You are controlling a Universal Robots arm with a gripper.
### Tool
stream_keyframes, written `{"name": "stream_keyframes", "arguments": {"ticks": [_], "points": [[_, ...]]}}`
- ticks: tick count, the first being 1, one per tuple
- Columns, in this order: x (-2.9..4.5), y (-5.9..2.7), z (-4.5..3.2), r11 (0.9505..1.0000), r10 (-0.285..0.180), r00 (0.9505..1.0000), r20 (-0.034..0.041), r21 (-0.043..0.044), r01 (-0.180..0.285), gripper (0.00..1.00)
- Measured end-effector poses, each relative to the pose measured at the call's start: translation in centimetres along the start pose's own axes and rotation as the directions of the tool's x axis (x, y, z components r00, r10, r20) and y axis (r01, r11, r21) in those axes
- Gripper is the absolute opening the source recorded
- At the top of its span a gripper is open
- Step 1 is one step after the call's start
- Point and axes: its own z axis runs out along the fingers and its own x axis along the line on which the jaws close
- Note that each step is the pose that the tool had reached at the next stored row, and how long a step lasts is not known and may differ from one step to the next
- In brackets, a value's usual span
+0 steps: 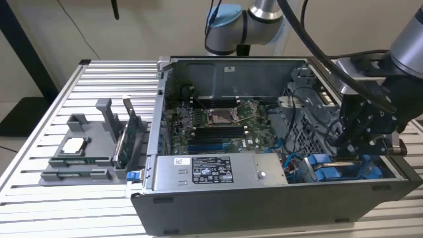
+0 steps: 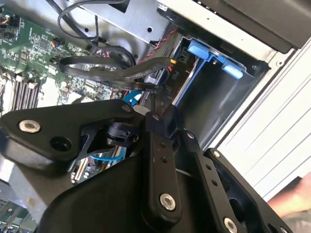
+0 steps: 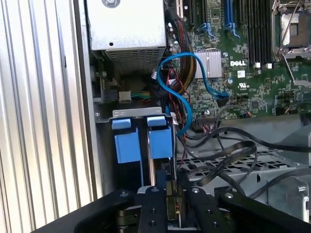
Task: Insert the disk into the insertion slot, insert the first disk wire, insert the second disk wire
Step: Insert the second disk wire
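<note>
The disk sits in the drive bay at the case's front corner. Its bright blue carrier [image 3: 160,141] stands beside another blue carrier [image 3: 127,145], and its blue tabs [image 2: 209,54] show at the bay mouth, also in the exterior view [image 1: 330,168]. My gripper [image 3: 171,196] reaches down into the bay right behind the disk [image 1: 348,157]. Its fingers are shut on a small connector at the end of a black flat wire [image 2: 109,68], held at the disk's rear edge [image 2: 151,110]. A plug with red and black leads [image 2: 174,73] sits just beside it.
The open computer case [image 1: 218,208] lies on a slatted metal table [image 1: 79,198], with the power supply [image 1: 211,171] and motherboard [image 1: 218,124] inside. Loose black cables [image 3: 218,160] and a blue cable [image 3: 180,97] crowd the bay. A grey parts holder [image 1: 86,148] stands at the exterior view's left.
</note>
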Motion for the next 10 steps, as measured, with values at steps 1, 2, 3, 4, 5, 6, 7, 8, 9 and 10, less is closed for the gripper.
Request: {"name": "stream_keyframes", "arguments": {"ticks": [1,2,3,4,5,6,7,8,9,10], "points": [[-0.02,0.00,-0.22,1.0000,0.000,1.0000,-0.0001,0.0000,0.000,0.24],[-0.04,0.00,-0.44,1.0000,0.000,1.0000,0.0000,0.0000,0.000,0.24],[-0.06,0.00,-0.68,1.0000,0.000,1.0000,0.0000,0.0000,0.000,0.24],[-0.09,0.00,-0.93,1.0000,0.000,1.0000,0.0001,-0.0001,0.000,0.24],[-0.11,0.00,-1.18,1.0000,0.000,1.0000,0.0000,0.0000,0.000,0.24],[-0.13,0.01,-1.41,1.0000,0.000,1.0000,0.0000,0.0000,0.000,0.24],[-0.15,0.01,-1.60,1.0000,0.000,1.0000,0.0000,0.0000,0.000,0.24],[-0.17,0.01,-1.77,1.0000,0.000,1.0000,-0.0001,0.0000,0.000,0.24],[-0.19,0.00,-1.94,1.0000,0.000,1.0000,-0.0001,0.0000,0.000,0.24],[-0.20,0.00,-2.10,1.0000,0.000,1.0000,0.0001,0.0000,0.000,0.24]]}}
